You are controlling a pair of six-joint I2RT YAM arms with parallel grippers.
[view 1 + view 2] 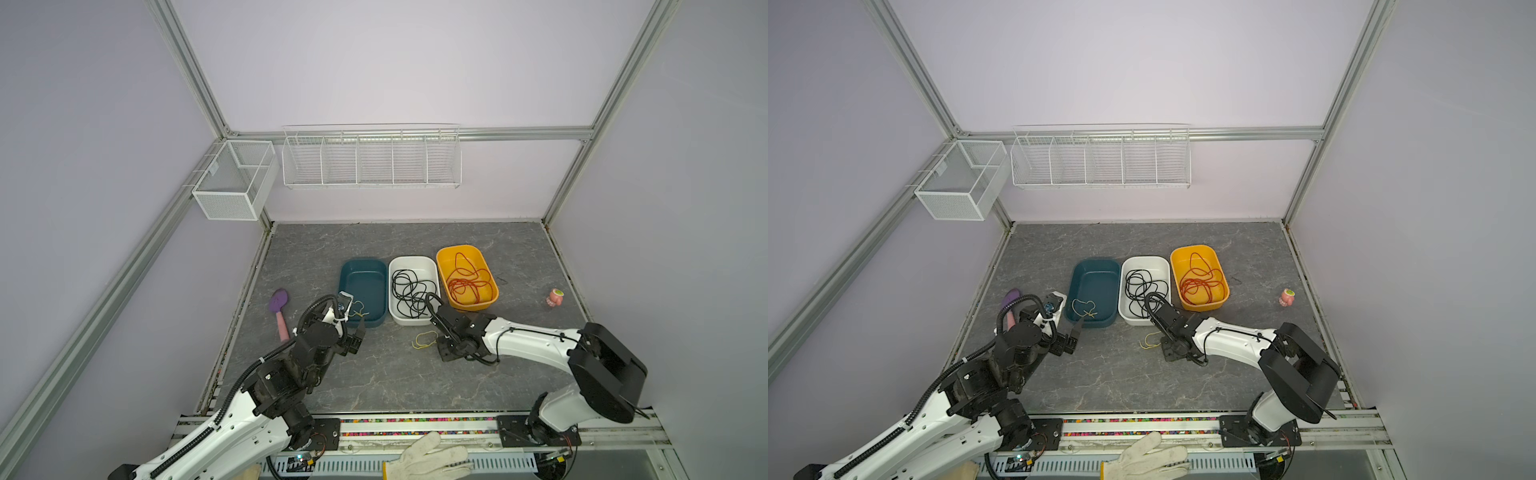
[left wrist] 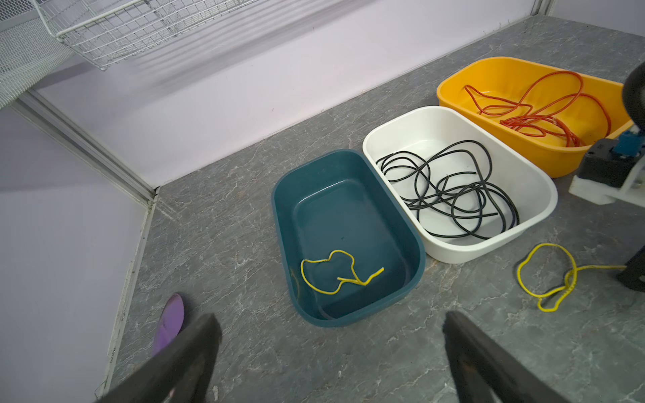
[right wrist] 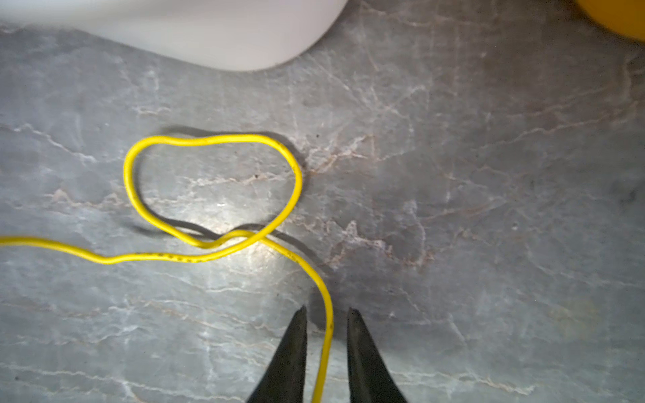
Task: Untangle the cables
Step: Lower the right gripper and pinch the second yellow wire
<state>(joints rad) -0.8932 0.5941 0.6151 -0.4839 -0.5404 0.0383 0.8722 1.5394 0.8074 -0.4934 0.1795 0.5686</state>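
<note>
Under both arms we see a grey, marble-veined tabletop [image 1: 374, 386], boxed in by pale lilac walls and aluminium framing. A white wire rack [image 1: 371, 160] and a mesh basket [image 1: 232, 183] hang above its far edge.

Three tubs stand side by side beyond the grippers: a teal tub [image 1: 365, 282], a white tub [image 1: 413, 259] and an orange tub [image 1: 459, 248]. The black cable [image 1: 409, 291] lies coiled in the white one and the red cable [image 1: 469, 286] in the orange one. A short yellow cable [image 2: 328, 291] lies in the teal one, just ahead of the left gripper [image 2: 330, 315], whose jaws stand wide apart and hold nothing.

The loose yellow cable [image 3: 213, 139] lies on the tabletop in front of the white tub. One end of it runs straight between the fingertips of the right gripper [image 3: 327, 308], and its loop lies just ahead of them. Those jaws stand narrowly apart astride the strand; we cannot tell whether they pinch it.
</note>
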